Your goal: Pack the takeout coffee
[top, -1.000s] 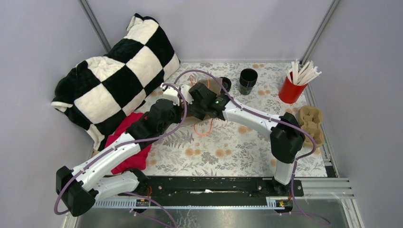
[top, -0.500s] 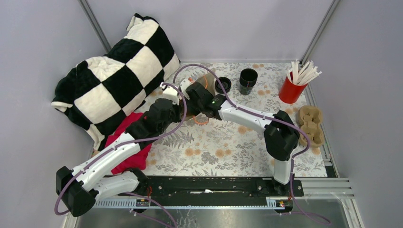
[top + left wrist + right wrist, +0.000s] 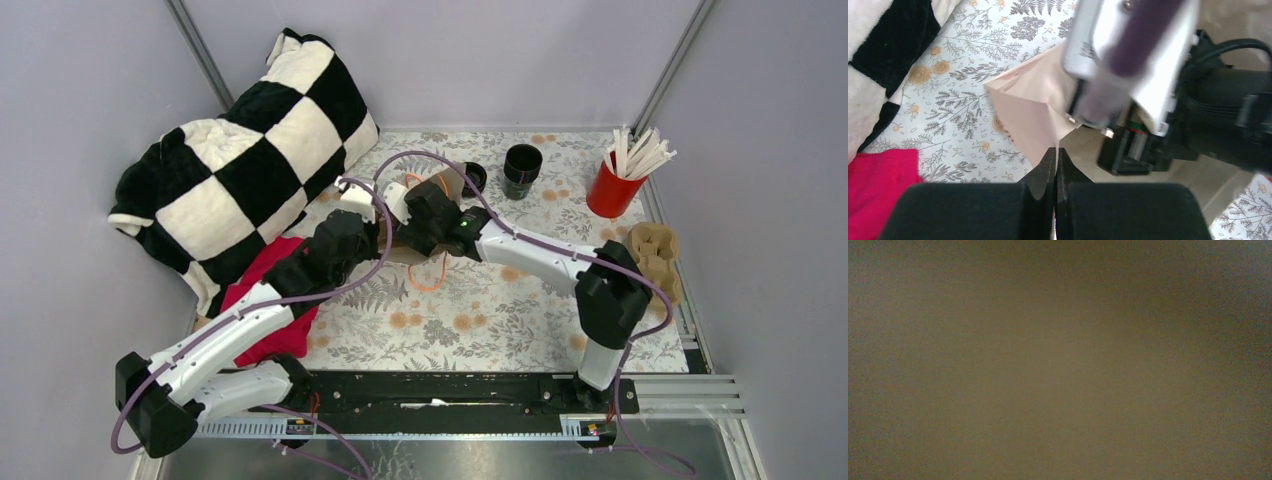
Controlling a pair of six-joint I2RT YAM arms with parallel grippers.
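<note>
The coffee is not to be seen in any view. A lidless cup stack (image 3: pixel 522 168) and lids (image 3: pixel 474 178) stand on the counter (image 3: pixel 480 310) beyond the bag (image 3: pixel 1033 110). The coffee is therefore judged to be inside the bag, where the right arm (image 3: pixel 530 250) reaches in. The right wrist view is filled with plain brown and the right hand is hidden by the paper. Whether that hand is released or grasping cannot be told. The left hand (image 3: pixel 1055 156) is clenched on the bag's rim, its 2 fingers pressed together on the paper's edge.

The coffee is judged light, or heavier if filled. Its thin walls can be crushed, and its lid can be popped off by a hard squeeze. It should be taken gently round the body just under the lid and kept upright so that nothing is spilled.
</note>
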